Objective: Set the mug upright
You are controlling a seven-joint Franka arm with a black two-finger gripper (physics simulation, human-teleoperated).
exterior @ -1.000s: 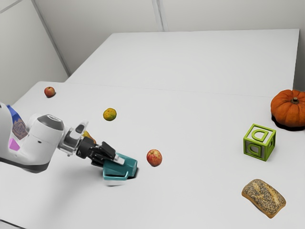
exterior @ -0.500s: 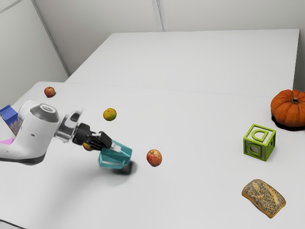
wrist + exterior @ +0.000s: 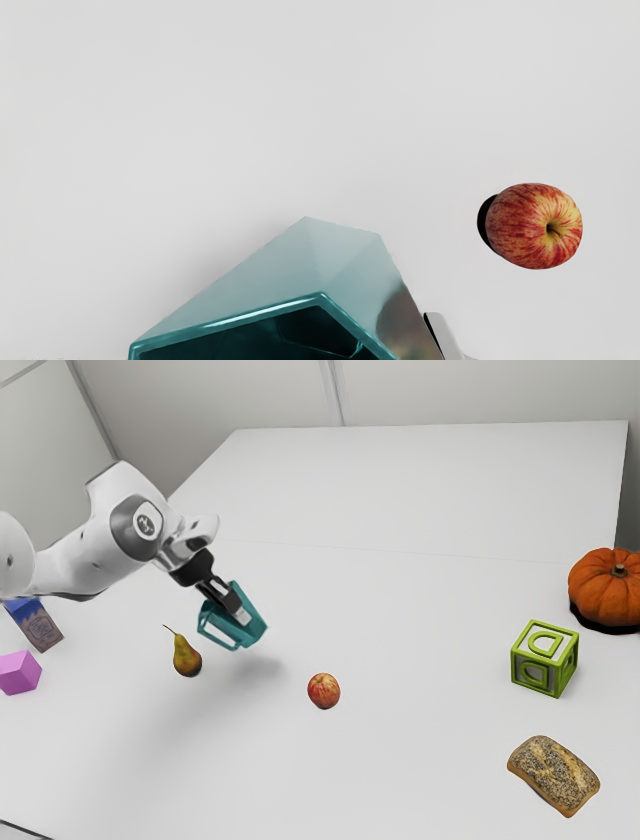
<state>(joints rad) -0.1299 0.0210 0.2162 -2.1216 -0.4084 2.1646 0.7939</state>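
Observation:
In the exterior view my gripper (image 3: 236, 610) is shut on the teal mug (image 3: 243, 632), holding it in the air over the table, its shadow falling below it. The mug hangs tilted, its handle toward the exterior view's left. In the wrist view the faceted mug (image 3: 300, 270) has its dark opening facing the camera. One fingertip (image 3: 441, 332) of my gripper lies along the mug's outer wall there; the other is hidden.
A red apple (image 3: 323, 691) sits on the table (image 3: 400, 760) near the mug, with a pear (image 3: 187, 659) on the other side. Pink block (image 3: 18, 673) and blue carton (image 3: 40, 628) lie at the exterior view's left; green block (image 3: 544, 658), bread (image 3: 554, 774) and pumpkin (image 3: 610, 590) at its right.
The arm has risen and carried the mug up off the table, toward the exterior view's top. The mug has turned in the air, its handle now toward the exterior view's left.

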